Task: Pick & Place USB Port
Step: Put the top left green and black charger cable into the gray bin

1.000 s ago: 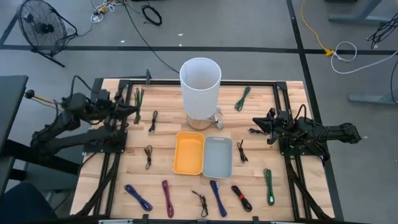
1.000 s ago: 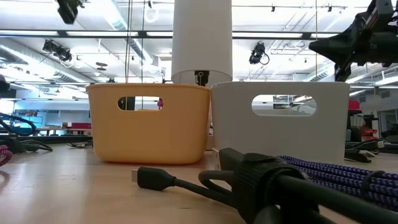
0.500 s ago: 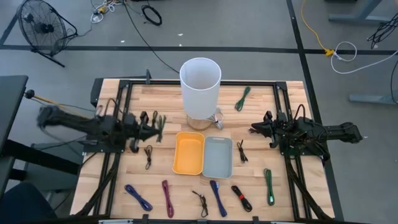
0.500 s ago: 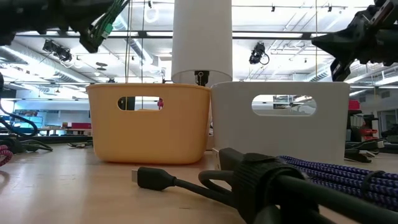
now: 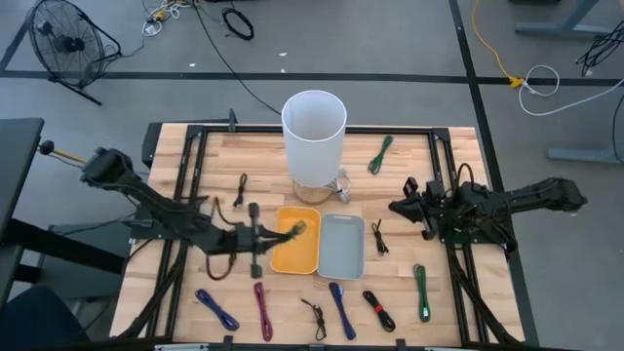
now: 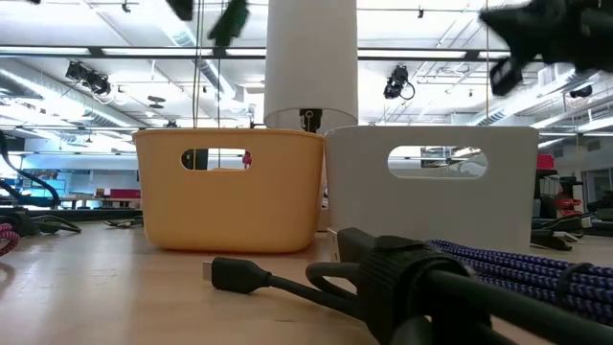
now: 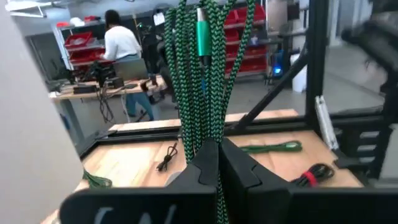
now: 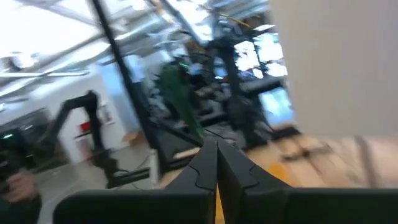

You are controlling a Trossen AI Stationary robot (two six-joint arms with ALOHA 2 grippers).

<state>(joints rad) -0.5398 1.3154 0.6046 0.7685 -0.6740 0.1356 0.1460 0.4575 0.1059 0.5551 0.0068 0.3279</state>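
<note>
My left gripper (image 5: pixel 279 234) is shut on a bundled green braided USB cable (image 7: pixel 198 93), whose green plug (image 7: pixel 204 32) shows at the free end. In the high view the cable (image 5: pixel 296 229) hangs over the orange bin (image 5: pixel 283 255), which stands side by side with the grey bin (image 5: pixel 341 255). The low view shows the cable (image 6: pixel 230 19) blurred above the orange bin (image 6: pixel 230 192). My right gripper (image 5: pixel 394 207) is shut on nothing, in the air at the table's right, right of the grey bin; its closed fingers (image 8: pixel 208 163) show in the right wrist view. My left gripper pinches the cable bundle between its two fingers, several strands together (image 7: pixel 205 140), near one end of the bundle. The fingers point level, coming from the table's left. The bundle juts out past the fingertips, lifted clear, over the orange bin.
A tall white cylinder (image 5: pixel 314 146) stands just behind the bins. Loose cables lie around: green (image 5: pixel 380 154), black (image 5: pixel 240 188), black (image 5: pixel 378 236), green (image 5: pixel 421 291), blue (image 5: pixel 336 307), magenta (image 5: pixel 261 310), blue (image 5: pixel 216 309). A black frame (image 5: pixel 292 128) edges the table.
My left gripper has swung from the table's far left toward the right and the near edge, sinking a little and rolling, carrying the green cable to above the orange bin. My right gripper has risen slightly and tipped its fingers upward, still shut.
</note>
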